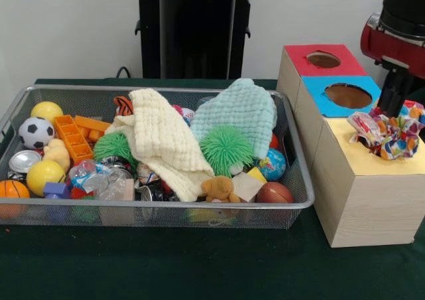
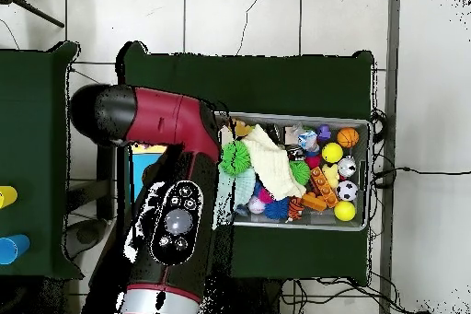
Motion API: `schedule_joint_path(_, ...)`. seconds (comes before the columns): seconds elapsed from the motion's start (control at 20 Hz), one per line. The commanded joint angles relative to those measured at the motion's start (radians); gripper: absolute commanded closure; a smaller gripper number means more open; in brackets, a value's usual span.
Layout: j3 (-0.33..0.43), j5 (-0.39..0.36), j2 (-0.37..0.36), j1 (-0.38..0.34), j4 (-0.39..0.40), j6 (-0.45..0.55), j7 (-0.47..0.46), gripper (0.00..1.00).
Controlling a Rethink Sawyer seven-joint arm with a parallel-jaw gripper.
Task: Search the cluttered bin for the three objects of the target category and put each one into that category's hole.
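Two knit cloths (image 1: pixel 166 141) in wire-mesh bin (image 1: pixel 159 215) | patterned crumpled cloth (image 1: pixel 388 131) on wooden box (image 1: pixel 368 194) | gripper grasp unclear

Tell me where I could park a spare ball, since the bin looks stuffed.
The green tablecloth in front of the wire bin is bare, as is the narrow strip between bin and wooden box. The bin is crowded throughout, and a patterned cloth covers part of the box's yellow top.

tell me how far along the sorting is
A patterned cloth sits bunched at the yellow hole on the box, under the arm, so one piece looks delivered or nearly so. Whether it is released cannot be seen. Two cloths, cream and mint, remain in the bin.
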Motion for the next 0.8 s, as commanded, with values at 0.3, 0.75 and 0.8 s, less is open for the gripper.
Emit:
schedule_joint_path(0.3, 0.04, 0.035, 0.101, 0.007, 0.092, -0.029, 0.293, 1.0)
schedule_joint_path(0.75, 0.036, 0.052, 0.135, 0.009, 0.101, -0.044, 0.297, 1.0)
schedule_joint_path(0.8, 0.038, 0.056, 0.138, 0.01, 0.106, -0.054, 0.297, 1.0)
